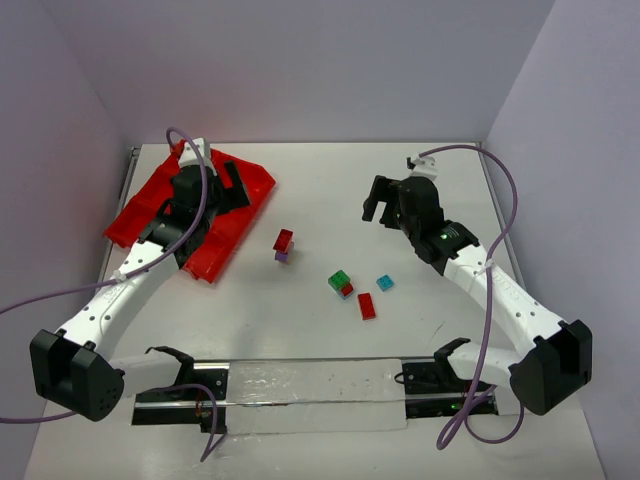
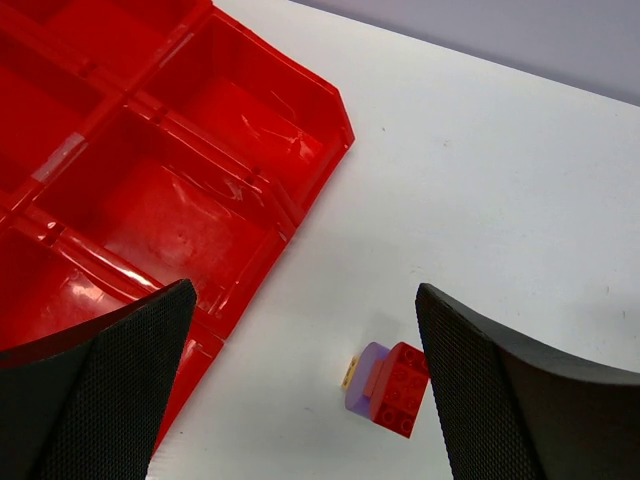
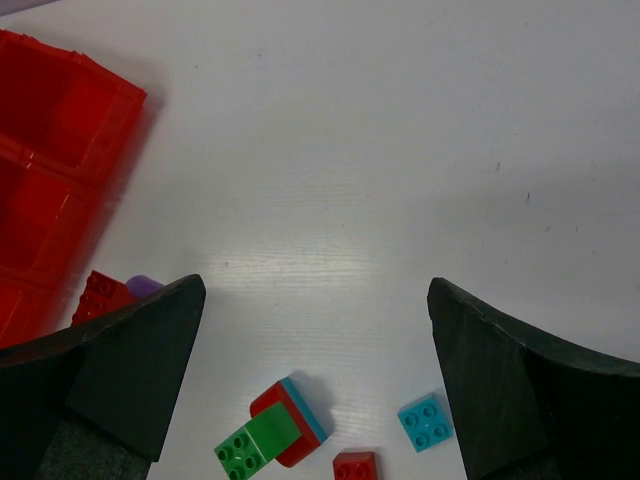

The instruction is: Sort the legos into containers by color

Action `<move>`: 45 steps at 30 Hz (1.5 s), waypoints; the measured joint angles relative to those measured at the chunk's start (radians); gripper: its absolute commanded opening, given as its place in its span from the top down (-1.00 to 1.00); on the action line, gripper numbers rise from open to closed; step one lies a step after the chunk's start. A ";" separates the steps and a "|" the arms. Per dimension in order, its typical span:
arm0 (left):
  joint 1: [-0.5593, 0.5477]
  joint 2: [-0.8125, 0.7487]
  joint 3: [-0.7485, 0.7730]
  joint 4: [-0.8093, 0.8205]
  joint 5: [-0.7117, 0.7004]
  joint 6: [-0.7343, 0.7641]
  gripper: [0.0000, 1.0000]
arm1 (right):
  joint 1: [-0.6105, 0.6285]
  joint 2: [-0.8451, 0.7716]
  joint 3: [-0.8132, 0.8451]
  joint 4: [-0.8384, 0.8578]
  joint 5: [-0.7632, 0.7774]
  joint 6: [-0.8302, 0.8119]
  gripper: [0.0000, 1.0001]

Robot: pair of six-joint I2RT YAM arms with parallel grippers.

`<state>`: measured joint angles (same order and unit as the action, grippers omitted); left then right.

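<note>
Step in hand (judged): pick the next brick; nothing gripped yet, and no brick shows in the compartments in view.
Left hand [image 2: 305, 300]: wide open, empty, hanging over the tray's corner nearest the loose bricks.
Right hand [image 3: 315, 290]: wide open, empty, above bare table [image 1: 330, 180] on the far right, well apart from the tray.
Tray [image 2: 200, 200]: bright red, glossy, square compartments split by low walls; sits far left, turned at an angle.
Red-on-purple stack [image 2: 390, 385]: on the table near the tray's corner, between tray and the other bricks; red studded brick joined to a lilac one. A pale bit shows at the purple end; cannot tell what it is.
Green-and-red stack [image 3: 275, 430]: mid-table, lying tilted; a thin cyan edge shows on the red's far side from the green.
Cyan brick [image 3: 425, 422]: single, studs up, near that stack.
Red brick [image 1: 367, 306]: single, nearest the arm bases, just beside the green-and-red stack.
Doing it well (judged): the left hand is closest to the red-on-purple stack. Centre the fingers over it, square them to its flat sides, and come down low before closing, since the bricks are far smaller than the fingers.
Risk (judged): joined bricks mix colours, so they need pulling apart before dropping.
</note>
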<state>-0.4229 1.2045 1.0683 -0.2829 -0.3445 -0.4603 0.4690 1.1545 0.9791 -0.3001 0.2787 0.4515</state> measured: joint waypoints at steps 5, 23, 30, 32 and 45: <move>0.000 0.000 0.000 0.000 0.041 0.006 -0.99 | 0.000 0.000 0.000 0.001 -0.003 0.000 -1.00; -0.231 0.277 0.357 -0.333 -0.002 0.126 -0.98 | 0.000 -0.047 -0.062 0.041 -0.021 -0.003 -1.00; -0.284 0.396 0.366 -0.447 -0.008 0.081 -0.94 | 0.000 -0.055 -0.064 0.052 -0.001 0.012 -1.00; -0.288 0.434 0.366 -0.463 -0.010 0.070 -0.88 | 0.000 -0.060 -0.064 0.053 0.001 0.015 -1.00; -0.308 0.539 0.362 -0.461 -0.010 0.046 -0.57 | 0.000 -0.059 -0.064 0.052 0.023 0.030 -1.00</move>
<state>-0.7308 1.7437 1.4303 -0.7438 -0.3550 -0.4145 0.4690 1.0956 0.9150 -0.2479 0.3012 0.4813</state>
